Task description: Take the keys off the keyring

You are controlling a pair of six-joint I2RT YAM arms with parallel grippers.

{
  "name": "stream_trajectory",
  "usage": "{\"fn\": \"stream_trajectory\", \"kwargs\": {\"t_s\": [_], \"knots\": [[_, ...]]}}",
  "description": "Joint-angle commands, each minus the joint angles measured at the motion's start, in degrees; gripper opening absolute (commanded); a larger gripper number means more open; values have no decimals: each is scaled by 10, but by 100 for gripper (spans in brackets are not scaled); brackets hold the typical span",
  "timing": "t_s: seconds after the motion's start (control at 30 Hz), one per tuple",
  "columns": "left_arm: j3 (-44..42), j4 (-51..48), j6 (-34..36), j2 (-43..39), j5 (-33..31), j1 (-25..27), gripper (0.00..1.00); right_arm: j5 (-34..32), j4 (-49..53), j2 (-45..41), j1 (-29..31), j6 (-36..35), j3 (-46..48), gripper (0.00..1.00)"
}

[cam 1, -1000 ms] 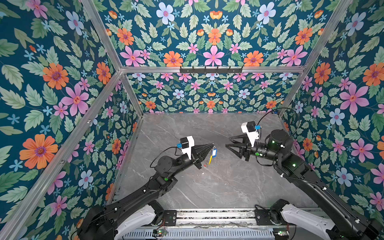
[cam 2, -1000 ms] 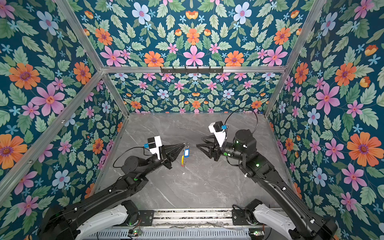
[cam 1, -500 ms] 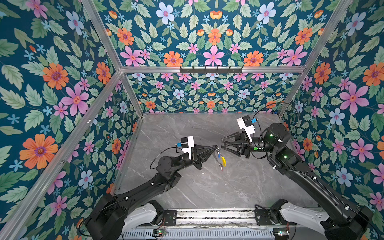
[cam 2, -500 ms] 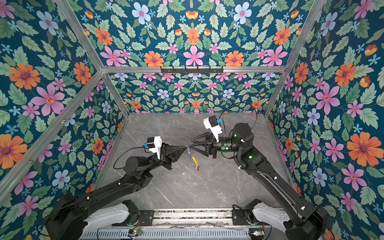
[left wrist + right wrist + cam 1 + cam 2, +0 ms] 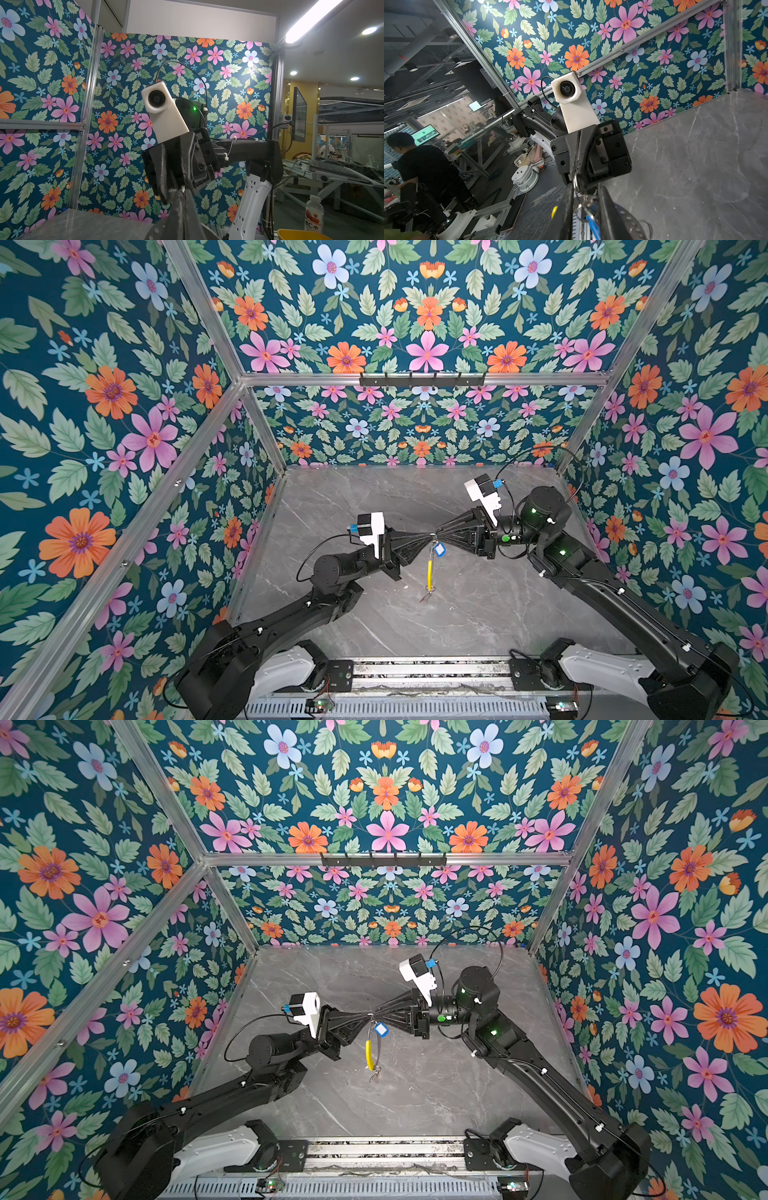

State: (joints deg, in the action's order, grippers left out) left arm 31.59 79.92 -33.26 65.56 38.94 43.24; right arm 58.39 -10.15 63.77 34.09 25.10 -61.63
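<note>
The keyring, a thin wire hoop with a yellow sleeve, hangs above the table from my left gripper, which is shut on its top. A key with a blue tag hangs just under the grip and a red-tagged key dangles at the hoop's bottom. My right gripper meets the left one tip to tip. In the right wrist view its fingers stand a narrow gap apart around the small split ring, key and blue tag. Whether they pinch it does not show.
The grey marble table lies below both arms, closed in by floral walls on three sides. A black hook rail runs along the back frame. The arms' bases and a metal rail sit at the front edge.
My right gripper has moved left to the left gripper's tip and its jaws have narrowed. The hoop has swung and now hangs straight down, with the blue tag up by the tips.
</note>
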Motion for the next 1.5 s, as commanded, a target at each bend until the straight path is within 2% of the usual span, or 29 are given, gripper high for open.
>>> {"fn": "stream_trajectory", "kwargs": {"t_s": [0.0,0.17,0.33,0.5,0.7,0.73,0.8,0.97,1.13,1.33,1.47], "knots": [[2,28,-10,1,4,0,0,5,-16,2,3,-4,-4,19],[-1,28,-11,1,1,0,0,7,-13,1,4,-5,-3,13],[-4,30,-10,2,-3,-1,0,-5,12,-2,12,-25,-1,13],[-5,41,-18,9,-5,-2,0,-20,32,-4,15,-36,-3,1],[-3,6,-34,-3,-16,-8,0,-51,80,-21,15,-54,-8,0],[1,-15,-38,-11,-13,-12,11,-61,112,-25,15,-68,-18,0],[7,-60,-49,-25,-1,-24,24,-74,185,-30,15,-100,-39,0],[29,-132,-79,-44,74,-42,36,-96,330,-37,15,-179,-75,0],[76,-220,-87,-29,157,-42,41,-112,391,-28,14,-213,-109,0],[109,-373,-31,-48,170,-42,38,-118,417,-20,15,-229,-141,0],[117,-382,-36,-42,201,-42,44,-121,420,-13,19,-231,-149,0]]}}
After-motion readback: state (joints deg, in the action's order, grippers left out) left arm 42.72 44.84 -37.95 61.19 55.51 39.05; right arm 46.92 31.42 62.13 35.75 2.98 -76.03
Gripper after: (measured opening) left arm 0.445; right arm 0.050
